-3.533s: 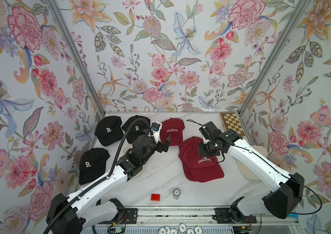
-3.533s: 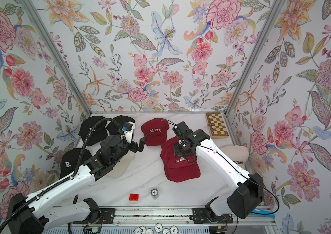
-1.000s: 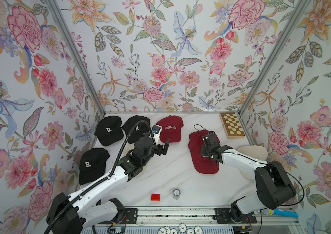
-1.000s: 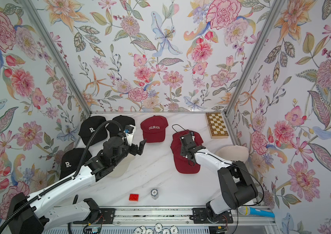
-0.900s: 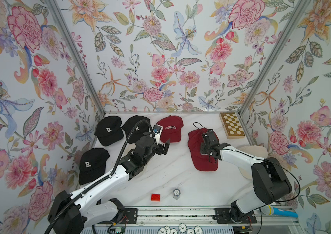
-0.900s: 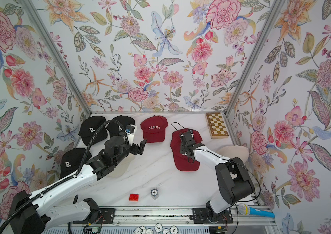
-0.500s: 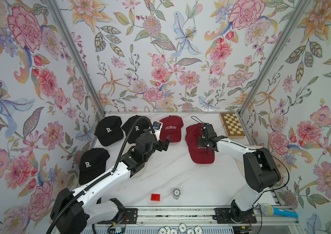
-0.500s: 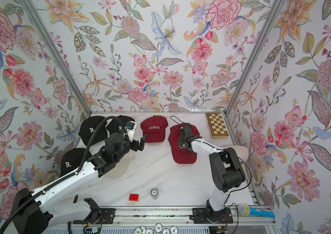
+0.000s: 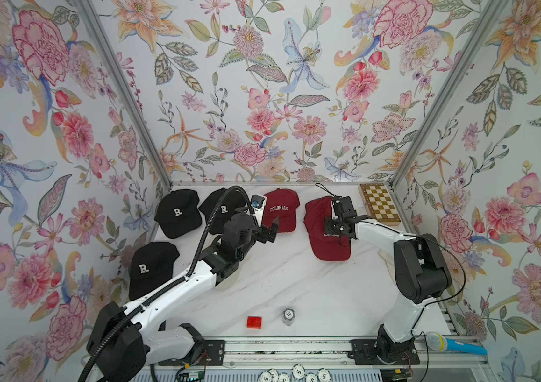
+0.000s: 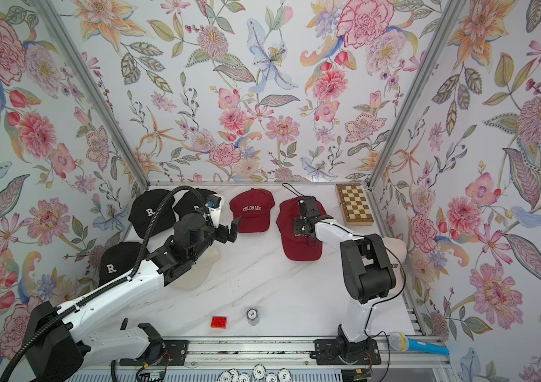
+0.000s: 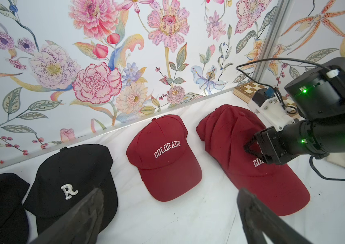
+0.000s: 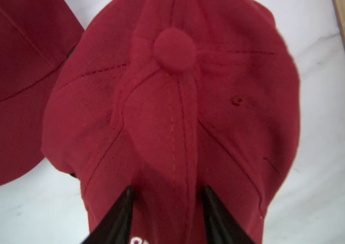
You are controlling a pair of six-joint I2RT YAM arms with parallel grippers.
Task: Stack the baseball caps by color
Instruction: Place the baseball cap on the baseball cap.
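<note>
The white marble table (image 9: 295,284) stood in a booth of flowered wallpaper (image 9: 262,82) with metal corner posts. At its left lay three caps marked R: the back black cap (image 9: 178,213), the middle black cap (image 9: 222,208) touching it, and the front black cap (image 9: 150,264). A single red cap (image 9: 280,211) reading COLORADO sat at the back centre, with the red pile (image 9: 328,241) just beside it, not touching. The left cream cap (image 10: 196,277) lay under the left arm, the right cream cap (image 10: 398,246) under the right arm. A wooden chess box (image 9: 380,205) lay shut in the back right corner, contents hidden. Near the front were a red block (image 9: 254,321) and a chip stack (image 9: 288,316). The left claw (image 10: 231,231) hung wide open and empty before the single red cap. The right claw (image 12: 168,190) pressed on the red pile's crown, jaws partly apart astride a raised fold; whether they gripped it could not be told.
</note>
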